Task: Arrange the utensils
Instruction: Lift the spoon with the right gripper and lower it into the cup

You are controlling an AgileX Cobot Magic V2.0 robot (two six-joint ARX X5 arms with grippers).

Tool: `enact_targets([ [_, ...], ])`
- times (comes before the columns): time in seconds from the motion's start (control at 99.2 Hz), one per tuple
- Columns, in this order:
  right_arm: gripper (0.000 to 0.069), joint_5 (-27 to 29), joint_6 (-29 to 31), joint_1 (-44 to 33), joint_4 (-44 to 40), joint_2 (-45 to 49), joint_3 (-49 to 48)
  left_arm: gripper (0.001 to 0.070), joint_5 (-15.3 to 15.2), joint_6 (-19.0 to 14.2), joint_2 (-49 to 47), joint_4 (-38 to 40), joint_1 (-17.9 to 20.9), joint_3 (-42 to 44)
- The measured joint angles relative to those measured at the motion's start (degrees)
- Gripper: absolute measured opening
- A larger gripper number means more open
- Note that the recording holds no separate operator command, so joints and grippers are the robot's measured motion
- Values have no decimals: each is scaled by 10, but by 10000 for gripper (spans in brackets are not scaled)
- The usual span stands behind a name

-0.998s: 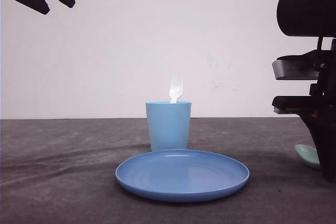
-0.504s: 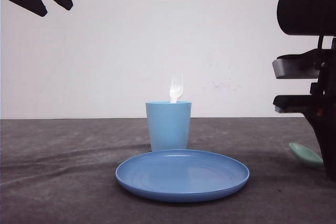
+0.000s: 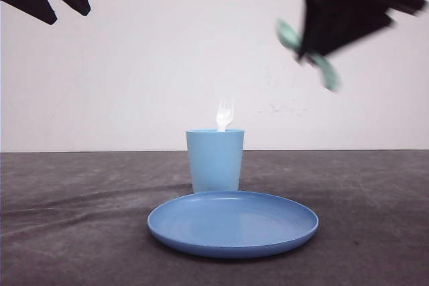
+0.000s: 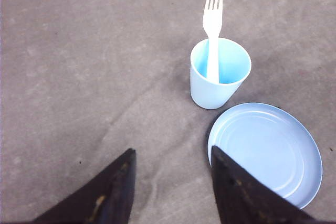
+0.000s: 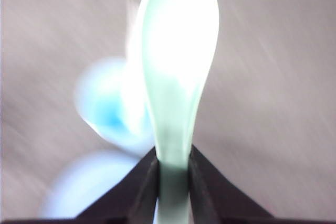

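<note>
Now right end effector (image 5: pixel 173 169) clamped on spoon (image 5: pixel 176 77), lifted off bench, swinging high toward cup (image 3: pixel 214 160); fork (image 4: pixel 212 30) already in. Left end effector (image 4: pixel 170 192) apart, idle.

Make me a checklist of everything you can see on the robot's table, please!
Surface: dark grey table, slightly wrinkled covering.
Job's things: white fork stands tines-up in the light blue cup; mint-green spoon is held in the air, up and to the right of the cup.
Clutter: blue plate, nothing on it, in front of the cup.
Grippers: left gripper open, holding nothing, high above the table; right gripper shut on the spoon's handle, blurred in the front view.
Cables: nothing seen.
Surroundings: plain white wall behind the table.
</note>
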Motion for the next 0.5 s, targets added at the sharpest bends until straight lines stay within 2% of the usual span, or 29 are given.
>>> enact_targets([
  [0.222, 83, 3, -36, 32, 152, 49, 0, 266, 0, -10, 0, 0, 0, 0],
  [0.504, 83, 7, -81, 33, 276, 152, 0, 266, 0, -16, 0, 7, 0, 0],
])
